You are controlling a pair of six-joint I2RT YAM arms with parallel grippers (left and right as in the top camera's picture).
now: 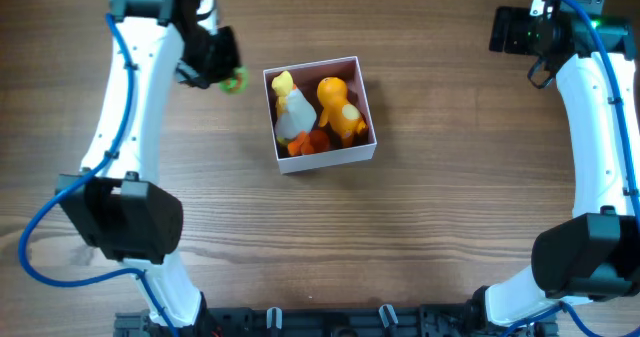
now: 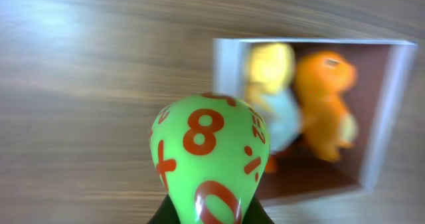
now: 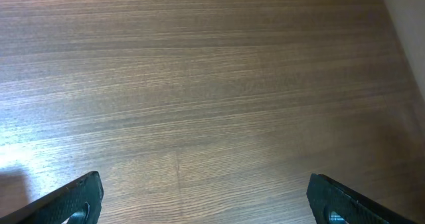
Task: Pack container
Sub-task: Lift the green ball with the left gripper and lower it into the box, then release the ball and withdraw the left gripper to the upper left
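From overhead: finds the container near the middle of the wooden surface, slightly turned, open top up; counts inside it a toy with a yellow head and pale body along the left side, an orange toy along the right side and a small red-orange piece by the near wall, all packed touching; places the left end effector just beside the container's far left corner, outside the rim, clamped on a green toy; places the right end effector well apart at the far right, over bare wood. From the left wrist: meets the green toy filling the lower centre, rounded, printed with orange numerals, pinched at its base between dark fingers barely showing at the bottom edge; catches the blurred container beyond it, white walls around a dusty pink inside, the yellow-headed pale toy and the orange toy standing together within. From the right wrist: shows wood grain, with both fingertips at the lower corners, spread wide apart.
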